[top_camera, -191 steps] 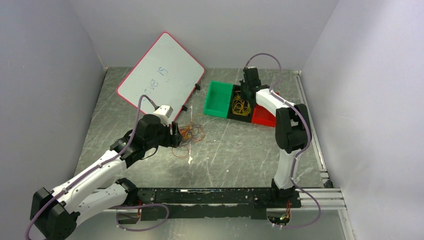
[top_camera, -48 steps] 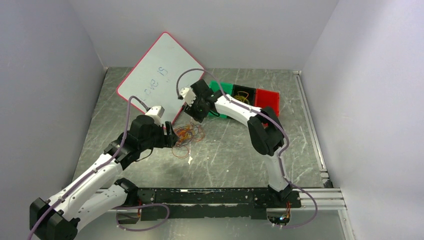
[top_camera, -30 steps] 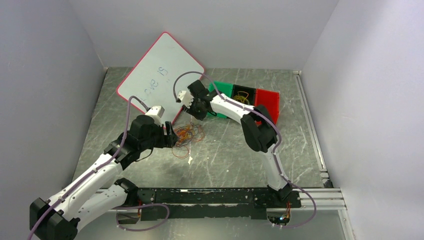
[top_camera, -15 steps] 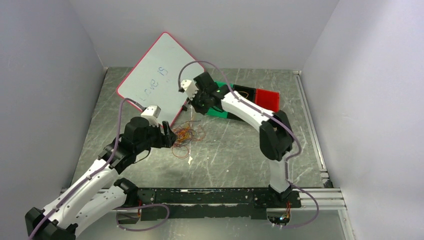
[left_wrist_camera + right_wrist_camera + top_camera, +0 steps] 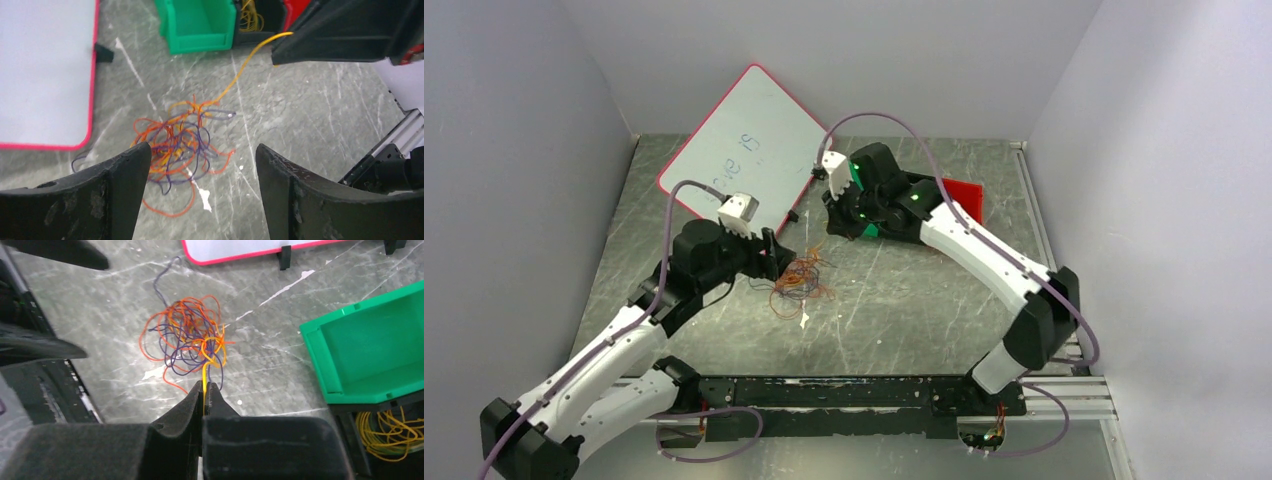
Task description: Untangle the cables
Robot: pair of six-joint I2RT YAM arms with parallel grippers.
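Right pincer (image 5: pixel 204 390) clamped on yellow cable (image 5: pixel 204 376) | left pincer (image 5: pixel 202 152) apart | black bin (image 5: pixel 350 437) — holds yellow loops (image 5: pixel 387 432)

**A robotics lab test cell**

This is a robot workcell in a lab, not a home, shop or office. Plain pale panels (image 5: pixel 514 150) close the space on the left, back and right, boxing in a grey marble-patterned tabletop (image 5: pixel 904 300). The white-and-black left arm (image 5: pixel 614 345) and right arm (image 5: pixel 984 250) stand on a black mounting bar (image 5: pixel 844 392). That bar is fixed to an aluminium extrusion rail (image 5: pixel 1089 392) at the near edge, and purple hoses (image 5: pixel 894 122) loop along the arms. The props are few: a pink-rimmed whiteboard (image 5: pixel 744 140) propped on small black feet, a green bin (image 5: pixel 370 355), a black bin (image 5: pixel 272 22) and a red bin (image 5: pixel 962 193) in a row, and a tangle of thin cables (image 5: pixel 799 280) on the bare tabletop.
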